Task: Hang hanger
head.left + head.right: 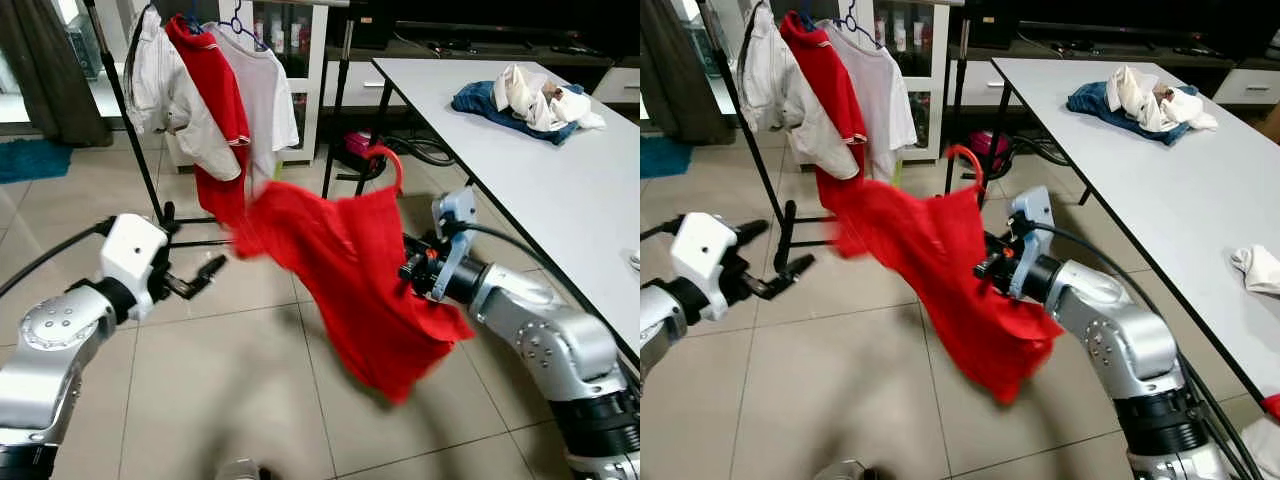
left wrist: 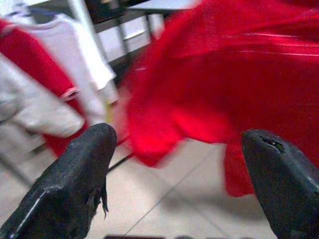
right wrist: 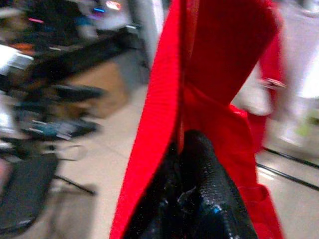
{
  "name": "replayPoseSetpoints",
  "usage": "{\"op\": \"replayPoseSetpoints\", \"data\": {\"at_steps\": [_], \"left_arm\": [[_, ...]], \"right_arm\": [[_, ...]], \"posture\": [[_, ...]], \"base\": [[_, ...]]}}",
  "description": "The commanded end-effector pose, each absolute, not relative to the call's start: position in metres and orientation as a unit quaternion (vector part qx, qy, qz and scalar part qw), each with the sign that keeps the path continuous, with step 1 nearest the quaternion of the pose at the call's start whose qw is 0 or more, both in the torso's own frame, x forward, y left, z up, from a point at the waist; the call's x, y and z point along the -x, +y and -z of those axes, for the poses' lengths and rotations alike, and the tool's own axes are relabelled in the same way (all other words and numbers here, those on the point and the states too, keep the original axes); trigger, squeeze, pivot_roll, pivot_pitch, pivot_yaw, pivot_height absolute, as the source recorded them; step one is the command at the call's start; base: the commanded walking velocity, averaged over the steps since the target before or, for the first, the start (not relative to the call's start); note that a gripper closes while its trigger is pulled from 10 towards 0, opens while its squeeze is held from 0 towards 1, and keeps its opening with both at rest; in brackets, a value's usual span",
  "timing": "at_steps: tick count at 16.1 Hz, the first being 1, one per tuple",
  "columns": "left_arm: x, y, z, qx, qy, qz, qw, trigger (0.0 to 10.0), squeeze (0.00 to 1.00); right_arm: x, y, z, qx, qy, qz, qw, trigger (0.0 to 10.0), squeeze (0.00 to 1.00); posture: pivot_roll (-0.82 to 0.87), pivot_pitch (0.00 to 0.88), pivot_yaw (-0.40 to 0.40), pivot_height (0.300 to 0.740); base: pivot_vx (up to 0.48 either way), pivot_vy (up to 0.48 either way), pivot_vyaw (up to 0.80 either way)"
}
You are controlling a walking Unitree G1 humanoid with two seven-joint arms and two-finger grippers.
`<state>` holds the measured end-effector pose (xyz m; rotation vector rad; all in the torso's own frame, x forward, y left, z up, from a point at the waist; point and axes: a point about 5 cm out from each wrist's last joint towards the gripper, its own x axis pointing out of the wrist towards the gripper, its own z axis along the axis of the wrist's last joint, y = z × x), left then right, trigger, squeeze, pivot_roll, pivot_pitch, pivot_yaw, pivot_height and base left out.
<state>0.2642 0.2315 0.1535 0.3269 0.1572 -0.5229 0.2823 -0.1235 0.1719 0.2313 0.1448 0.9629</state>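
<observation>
Currently red shirt (image 1: pixel 350 270) on red hanger (image 1: pixel 388 160) is pinched by right tool (image 1: pixel 415 272); limp, light. Left tool (image 1: pixel 200 275) spread, empty, at 9 o'clock. Hook is not gripped.

Even indoor light fills both eye views, brightest at the upper left. The glossy beige tiled floor (image 1: pixel 250 400) carries soft shadows at lower centre. The hanging red cloth shirt (image 1: pixel 350 270) smears with motion blur, and both wrist views are blurred in the background.
</observation>
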Motion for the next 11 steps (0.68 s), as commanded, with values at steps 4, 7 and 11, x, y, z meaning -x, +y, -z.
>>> {"op": "replayPoseSetpoints", "data": {"at_steps": [4,7,11], "left_arm": [[-0.272,0.23,-0.156,-0.181,0.057,0.282,0.941,5.0,0.0],[-0.27,0.227,-0.169,-0.195,0.018,0.28,0.94,8.2,0.0],[-0.268,0.235,-0.16,-0.207,0.039,0.262,0.942,10.0,0.0]], "right_arm": [[-0.27,-0.121,-0.201,-0.143,0.033,-0.544,0.826,10.0,0.0],[-0.267,-0.122,-0.2,-0.145,0.041,-0.553,0.819,10.0,0.0],[-0.266,-0.122,-0.201,-0.157,0.044,-0.564,0.809,10.0,0.0]], "posture": [[-0.02,0.017,-0.074,0.74],[-0.02,0.016,-0.07,0.74],[-0.01,0.013,-0.079,0.74]], "base": [[0.0,0.0,0.0],[0.0,0.0,0.0],[0.0,0.0,0.0]]}}
